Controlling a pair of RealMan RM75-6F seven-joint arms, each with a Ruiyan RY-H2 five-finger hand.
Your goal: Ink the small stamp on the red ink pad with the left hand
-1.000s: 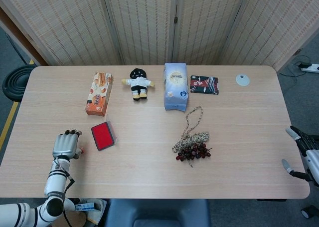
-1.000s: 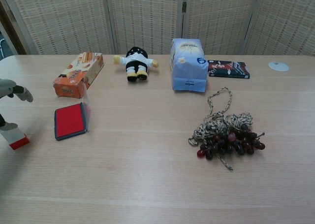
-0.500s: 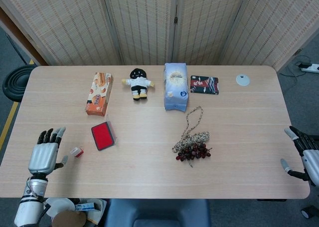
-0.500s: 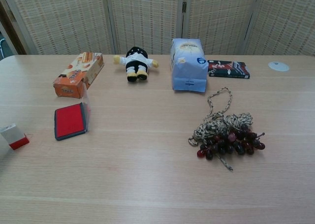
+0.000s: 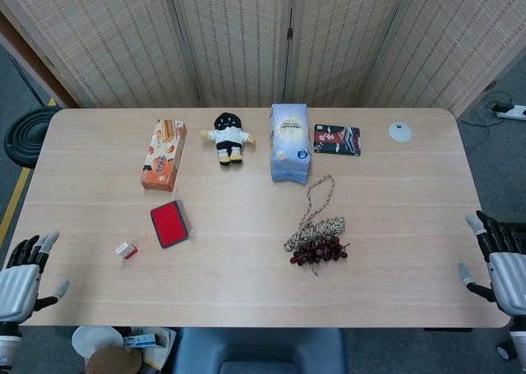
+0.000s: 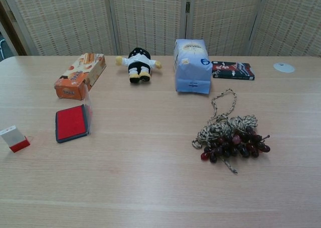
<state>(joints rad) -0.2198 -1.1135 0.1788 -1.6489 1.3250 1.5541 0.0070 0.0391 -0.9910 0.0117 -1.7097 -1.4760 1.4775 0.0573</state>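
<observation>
The small stamp (image 5: 126, 250), white with a red base, lies alone on the table near the front left (image 6: 14, 139). The red ink pad (image 5: 169, 224) sits open just right of it, its clear lid raised (image 6: 71, 123). My left hand (image 5: 20, 282) hangs off the table's front-left corner, fingers spread, holding nothing, well left of the stamp. Beyond the right edge, my right hand (image 5: 501, 267) is open and empty. Neither hand shows in the chest view.
An orange snack box (image 5: 163, 154), a small doll (image 5: 227, 139), a white-blue bag (image 5: 290, 142), a dark card (image 5: 337, 139) and a white disc (image 5: 400, 131) line the back. A rope with dark grapes (image 5: 317, 239) lies at centre right.
My left hand let go of the stamp, leaving it on the table, and drew back left and toward me off the table edge. The right hand turned slightly.
</observation>
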